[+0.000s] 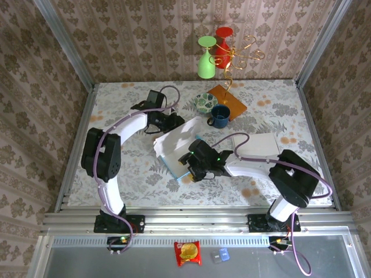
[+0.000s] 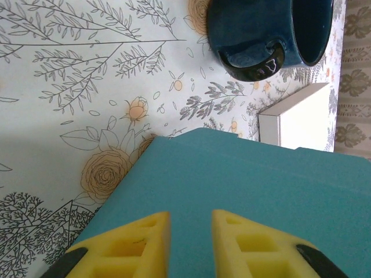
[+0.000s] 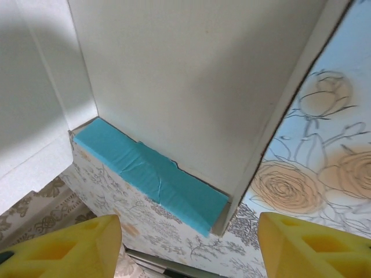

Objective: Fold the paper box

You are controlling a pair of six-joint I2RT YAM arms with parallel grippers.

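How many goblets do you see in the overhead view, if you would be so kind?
2. The green goblet is upside down at the back, left of the gold wire stand; the red goblet is just behind it, to the right. None seems hidden.

The flat paper box [image 1: 173,142] is white inside and teal on its outer faces. The tablecloth [image 1: 133,174] under it is white, printed with grey line-drawn branches and tan-orange roses. The glazed mug [image 1: 219,116] is dark navy, the little plate [image 1: 203,102] green-patterned, the square mat [image 1: 232,101] orange, the wire stand [image 1: 237,55] gold. One plastic goblet [image 1: 205,58] is lime green, the other goblet [image 1: 223,43] red. The wallpaper [image 1: 145,35] is beige damask. The left gripper [image 2: 190,220] and right gripper [image 3: 188,231] have yellow foam fingers [image 2: 136,243].
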